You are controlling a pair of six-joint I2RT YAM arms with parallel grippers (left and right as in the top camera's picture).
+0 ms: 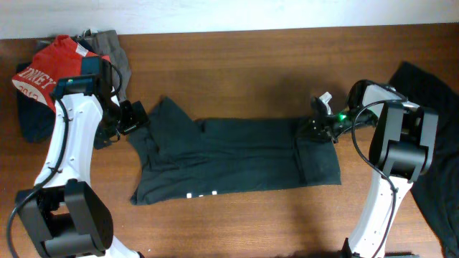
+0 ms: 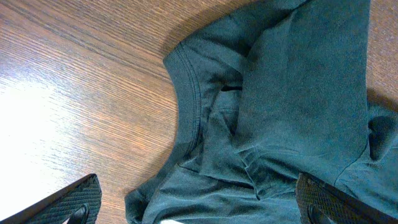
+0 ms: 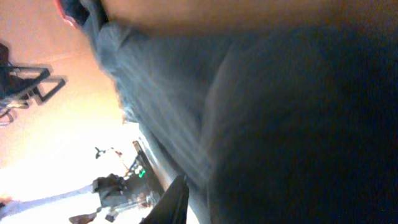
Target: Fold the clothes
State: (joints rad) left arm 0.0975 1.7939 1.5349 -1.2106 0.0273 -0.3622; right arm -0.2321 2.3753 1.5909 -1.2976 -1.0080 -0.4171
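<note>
Black T-shirt (image 1: 237, 158): folded lengthwise, flat across centre of table (image 1: 251, 57).
Left gripper (image 1: 133, 115): left of centre, at the shirt's collar end, jaws spread wide.
Right gripper (image 1: 318, 127): on the shirt's upper right corner; grip cannot be told.
Heap of clothes (image 1: 50, 72): upper left.
Dark garment (image 1: 430, 143): right edge.
</note>
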